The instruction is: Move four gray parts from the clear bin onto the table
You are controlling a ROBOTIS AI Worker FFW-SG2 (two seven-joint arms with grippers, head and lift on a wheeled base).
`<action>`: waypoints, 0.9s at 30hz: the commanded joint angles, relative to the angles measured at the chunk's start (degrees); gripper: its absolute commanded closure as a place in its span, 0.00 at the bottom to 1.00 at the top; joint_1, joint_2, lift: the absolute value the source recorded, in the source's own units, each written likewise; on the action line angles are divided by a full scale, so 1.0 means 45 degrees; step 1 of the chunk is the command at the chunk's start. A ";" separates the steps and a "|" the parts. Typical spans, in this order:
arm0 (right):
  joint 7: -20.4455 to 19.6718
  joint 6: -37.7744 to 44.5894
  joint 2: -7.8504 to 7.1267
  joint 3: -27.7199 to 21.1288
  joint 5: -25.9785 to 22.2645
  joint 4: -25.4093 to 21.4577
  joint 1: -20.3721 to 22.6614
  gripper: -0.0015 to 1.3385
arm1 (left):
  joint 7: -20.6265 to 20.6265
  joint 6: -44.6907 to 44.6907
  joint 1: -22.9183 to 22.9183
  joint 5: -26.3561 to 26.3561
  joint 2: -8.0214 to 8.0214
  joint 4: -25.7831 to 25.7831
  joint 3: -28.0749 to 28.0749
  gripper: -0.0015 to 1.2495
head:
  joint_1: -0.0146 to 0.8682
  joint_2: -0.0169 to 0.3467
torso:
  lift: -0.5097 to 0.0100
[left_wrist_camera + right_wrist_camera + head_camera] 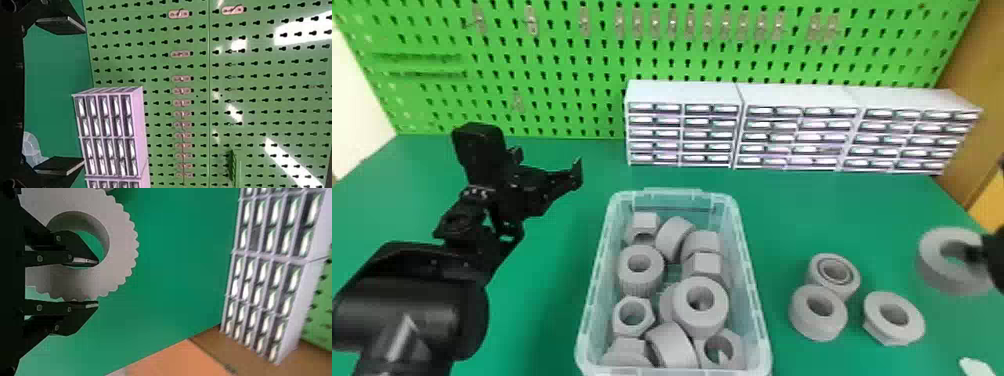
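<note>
At left, the left gripper (83, 95) gapes. Midway, the clear bin (753, 280) holds gray parts (638, 286). At right, the right gripper (98, 283) pinches a toothed ring (123, 235) across its wall, the sensible hold: stiff, probably light plastic.

The table (547, 310) carries the clear bin (756, 305), three gray parts (802, 317) toward the right edge, and cabinets (684, 95) along the far edge.

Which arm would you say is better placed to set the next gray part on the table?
The right, I think: its pincer holds a toothed gray ring near the three loose parts. The left pincer is open and empty, left of the bin.
</note>
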 commanded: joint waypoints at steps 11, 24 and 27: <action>0.0020 0.0473 0.0166 -0.0451 0.1232 0.0762 0.0918 0.81 | -0.0048 0.0001 0.0002 0.0055 0.0000 0.0001 -0.0189 0.09 | 0.78 0.14 | 0.89; 0.1739 0.0786 0.0205 -0.0119 0.3126 0.1192 0.1191 0.81 | -0.0087 0.0118 0.0002 0.0133 0.0000 0.0021 -0.0404 0.09 | 0.78 0.14 | 0.89; 0.1797 0.0766 0.0224 0.0038 0.3165 0.1387 0.1133 0.81 | -0.0087 0.0137 0.0002 0.0153 0.0000 0.0021 -0.0423 0.09 | 0.78 0.14 | 0.89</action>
